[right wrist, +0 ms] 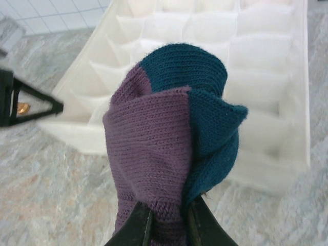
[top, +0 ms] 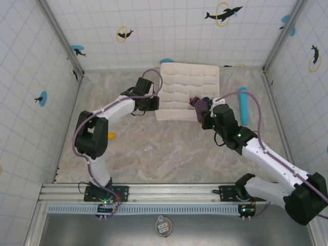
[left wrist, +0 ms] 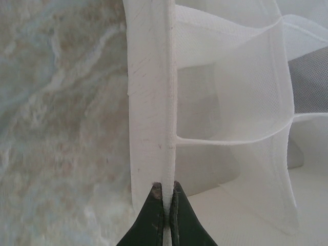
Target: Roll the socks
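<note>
Left gripper clamped shut on left rim of white organizer. Right gripper pinches rolled socks, a purple and teal bundle, held over organizer's near right edge, above marble table.

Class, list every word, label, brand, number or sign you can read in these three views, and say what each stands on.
Readable text: none in any view.
Dark dolphin silhouettes with yellow rings on the tiled back wall: pictures only, no lettering.
Small round fitting on the grey near ledge: any marking is too small to read.
White fabric compartment organiser and purple and teal knitted sock: no label visible.
</note>
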You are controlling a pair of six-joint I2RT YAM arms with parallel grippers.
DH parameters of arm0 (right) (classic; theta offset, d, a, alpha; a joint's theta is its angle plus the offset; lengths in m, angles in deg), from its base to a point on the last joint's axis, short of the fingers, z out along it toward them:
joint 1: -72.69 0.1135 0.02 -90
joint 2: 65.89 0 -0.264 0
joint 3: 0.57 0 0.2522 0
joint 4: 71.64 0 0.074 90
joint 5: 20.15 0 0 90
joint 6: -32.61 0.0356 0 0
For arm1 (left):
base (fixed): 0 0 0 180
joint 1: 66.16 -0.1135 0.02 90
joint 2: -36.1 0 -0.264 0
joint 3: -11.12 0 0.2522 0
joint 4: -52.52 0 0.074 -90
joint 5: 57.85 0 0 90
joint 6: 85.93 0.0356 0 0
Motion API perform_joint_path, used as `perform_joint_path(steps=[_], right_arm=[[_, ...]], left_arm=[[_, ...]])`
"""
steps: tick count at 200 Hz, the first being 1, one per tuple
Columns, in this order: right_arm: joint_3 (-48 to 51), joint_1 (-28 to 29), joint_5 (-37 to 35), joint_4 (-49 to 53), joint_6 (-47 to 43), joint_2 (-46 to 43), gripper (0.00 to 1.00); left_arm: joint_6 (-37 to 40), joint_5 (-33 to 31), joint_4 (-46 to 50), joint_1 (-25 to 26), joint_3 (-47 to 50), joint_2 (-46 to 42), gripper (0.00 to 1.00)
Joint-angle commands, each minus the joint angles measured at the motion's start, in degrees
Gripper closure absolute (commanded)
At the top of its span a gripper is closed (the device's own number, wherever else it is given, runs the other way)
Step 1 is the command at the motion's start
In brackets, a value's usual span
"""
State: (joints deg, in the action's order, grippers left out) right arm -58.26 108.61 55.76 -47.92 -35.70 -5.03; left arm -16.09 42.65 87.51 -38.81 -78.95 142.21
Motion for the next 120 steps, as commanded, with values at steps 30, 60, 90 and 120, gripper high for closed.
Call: perform_joint_path(steps=[30,60,90,120], right_arm=[[-3.7,0.8,-0.6,-13.9,-9.0,6.9,1.0],[-4.3,0.9,0.3,-20.9,-13.6,10.9,1.0],[-1.1,0.9,1.9,-29.8,-16.0,14.8,1.0],[0.7,1.0,4.9,-33.8,-16.1,18.6,1.0]], left_arm=[[-4.4,-1.0,0.1,4.3,10.8,-9.4,1.0],[-9.1,-2.3,0.1,4.7,13.8,-13.0,1.0],[-11.4,-2.2,0.1,4.8,13.6,-13.2,1.0],[-12.2,-1.9,-0.1,4.9,13.9,-13.8,1.0]])
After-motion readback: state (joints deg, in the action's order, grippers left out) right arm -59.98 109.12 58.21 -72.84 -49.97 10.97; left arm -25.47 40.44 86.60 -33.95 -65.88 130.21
